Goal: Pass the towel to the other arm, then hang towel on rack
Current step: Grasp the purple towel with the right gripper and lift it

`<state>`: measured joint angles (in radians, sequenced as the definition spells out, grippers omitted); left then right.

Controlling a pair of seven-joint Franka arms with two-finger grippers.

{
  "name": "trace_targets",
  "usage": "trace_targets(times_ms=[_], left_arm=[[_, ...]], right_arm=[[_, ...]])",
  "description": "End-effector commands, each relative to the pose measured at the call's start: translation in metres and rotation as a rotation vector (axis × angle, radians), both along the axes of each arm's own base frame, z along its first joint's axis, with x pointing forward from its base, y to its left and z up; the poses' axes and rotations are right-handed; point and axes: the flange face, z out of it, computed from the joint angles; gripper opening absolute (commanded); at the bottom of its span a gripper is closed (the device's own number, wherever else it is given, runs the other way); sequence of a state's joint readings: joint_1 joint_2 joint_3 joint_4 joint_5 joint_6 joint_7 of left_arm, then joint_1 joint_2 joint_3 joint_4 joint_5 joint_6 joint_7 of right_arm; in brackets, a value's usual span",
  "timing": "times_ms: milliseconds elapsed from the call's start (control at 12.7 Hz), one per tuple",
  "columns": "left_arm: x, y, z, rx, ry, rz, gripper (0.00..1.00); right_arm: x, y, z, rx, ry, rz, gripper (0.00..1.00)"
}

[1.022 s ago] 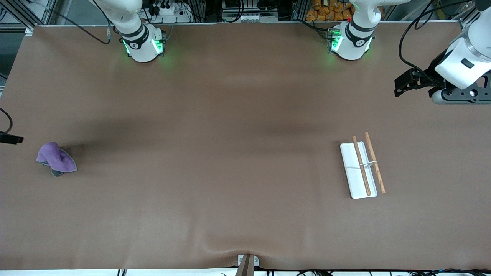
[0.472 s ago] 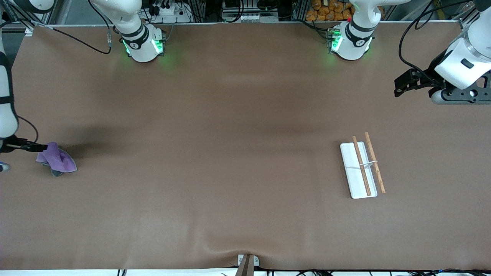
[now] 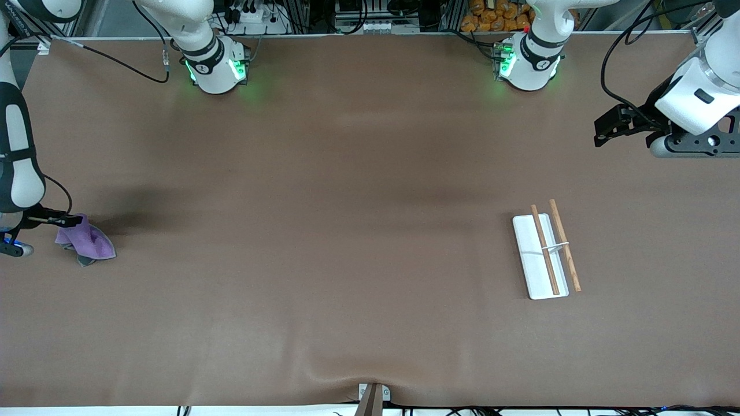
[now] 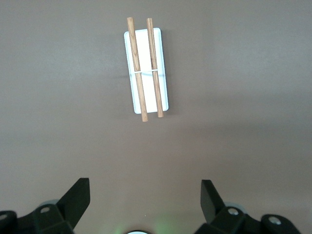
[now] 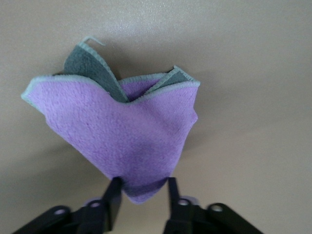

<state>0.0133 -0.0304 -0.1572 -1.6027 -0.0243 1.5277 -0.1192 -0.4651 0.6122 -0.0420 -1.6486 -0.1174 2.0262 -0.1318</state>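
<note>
Right end effector (image 5: 141, 187) is at the towel (image 3: 87, 242) on the desk (image 3: 347, 231) at the right arm's end. Right wrist view shows fingers (image 5: 113, 195) flanking the purple tip, looks pinched, contact unclear; front view hides that. Left end effector (image 4: 145, 195) waits wide open above the rack (image 4: 146, 68), holding nothing; rack sits at the left arm's end.

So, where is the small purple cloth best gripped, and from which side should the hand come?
Grip the raised, pointed corner of the soft purple cloth with the grey reverse, where its folds bunch into a peak standing off the table. Come from the right arm's end of the table, as the right hand does: its fingers already straddle that tip, which is probably thin enough to pinch.
</note>
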Motion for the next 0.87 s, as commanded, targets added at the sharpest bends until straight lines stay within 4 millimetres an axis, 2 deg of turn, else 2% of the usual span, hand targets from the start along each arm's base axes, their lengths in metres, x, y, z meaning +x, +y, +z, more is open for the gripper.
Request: trace_targets(times_ms=[0, 236, 393, 629, 787], left_arm=[[0.0, 0.001, 0.001, 0.001, -0.01, -0.003, 1.0], [0.0, 0.001, 0.0, 0.001, -0.008, -0.004, 1.0], [0.002, 0.001, -0.001, 0.0, -0.01, -0.01, 1.0], [0.002, 0.001, -0.001, -0.001, -0.011, -0.01, 1.0], [0.002, 0.001, -0.001, 0.0, -0.01, -0.01, 1.0]], right_arm=[[-0.005, -0.007, -0.006, 0.026, -0.01, -0.011, 0.3], [-0.006, -0.008, -0.009, 0.034, -0.008, 0.0, 0.09], [-0.008, -0.011, -0.009, 0.037, -0.008, 0.007, 0.0], [-0.008, -0.01, -0.008, 0.074, -0.02, 0.017, 0.0], [-0.003, -0.005, 0.001, 0.075, -0.03, 0.035, 0.0]])
